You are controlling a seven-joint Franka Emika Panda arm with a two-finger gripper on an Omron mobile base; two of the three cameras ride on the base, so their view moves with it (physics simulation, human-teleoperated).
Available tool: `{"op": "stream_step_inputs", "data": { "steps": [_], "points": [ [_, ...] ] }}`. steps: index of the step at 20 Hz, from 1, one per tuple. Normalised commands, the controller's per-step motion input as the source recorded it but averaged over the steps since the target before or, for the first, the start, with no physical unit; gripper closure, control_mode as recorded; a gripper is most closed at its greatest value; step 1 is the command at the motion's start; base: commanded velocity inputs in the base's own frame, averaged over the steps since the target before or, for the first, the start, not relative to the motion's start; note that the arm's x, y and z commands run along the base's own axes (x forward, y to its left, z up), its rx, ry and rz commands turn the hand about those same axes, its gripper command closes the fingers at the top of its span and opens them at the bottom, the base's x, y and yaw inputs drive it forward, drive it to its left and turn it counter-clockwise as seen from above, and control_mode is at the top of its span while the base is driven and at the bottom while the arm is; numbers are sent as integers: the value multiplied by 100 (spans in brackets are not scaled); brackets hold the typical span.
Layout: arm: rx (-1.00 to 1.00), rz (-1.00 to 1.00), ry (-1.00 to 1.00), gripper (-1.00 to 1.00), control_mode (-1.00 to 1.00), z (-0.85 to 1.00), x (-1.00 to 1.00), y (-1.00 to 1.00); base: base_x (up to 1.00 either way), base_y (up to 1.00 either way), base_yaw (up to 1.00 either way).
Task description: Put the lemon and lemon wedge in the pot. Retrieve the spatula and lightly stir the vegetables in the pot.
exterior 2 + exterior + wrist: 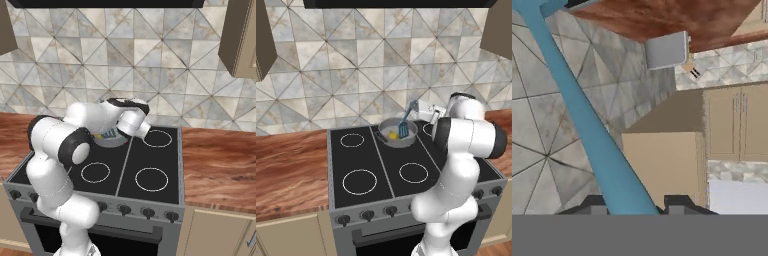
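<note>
Light blue plastic, by its look: the spatula (405,123) is a light, stiff thing, with a thin straight handle and a flat slotted head. I judge it weighs little and does not bend, but the smooth narrow handle can slip or turn between two small fingers. The best place to hold it is the upper part of the handle, well away from the head, with the fingers across its width.

In the left base view the head of the spatula is down inside the pot (398,133), and the handle rises from it, tilted up and to the right toward the tool (421,107). So its long axis is a steep diagonal, the head low and the free end high near the wall. In the hand view the handle (587,120) runs from the top left corner down to between the two dark finger tips.

The pot stands on the back middle burner of the stove (356,150), near its rear edge. The lemon (392,135) lies inside the pot, just beside the spatula head. The lemon wedge I cannot make out.

The handle passes between the fingers of the tool, but I cannot tell whether they press it or stand loose around it.
</note>
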Motion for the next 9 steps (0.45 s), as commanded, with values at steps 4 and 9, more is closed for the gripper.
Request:
{"op": "stream_step_inputs", "data": {
  "steps": [4,9],
  "points": [
    [0,0,21,100,-100,23,20,2,0,0,0],
    [0,0,3,100,-100,10,53,10,0,0,0]
  ]
}}
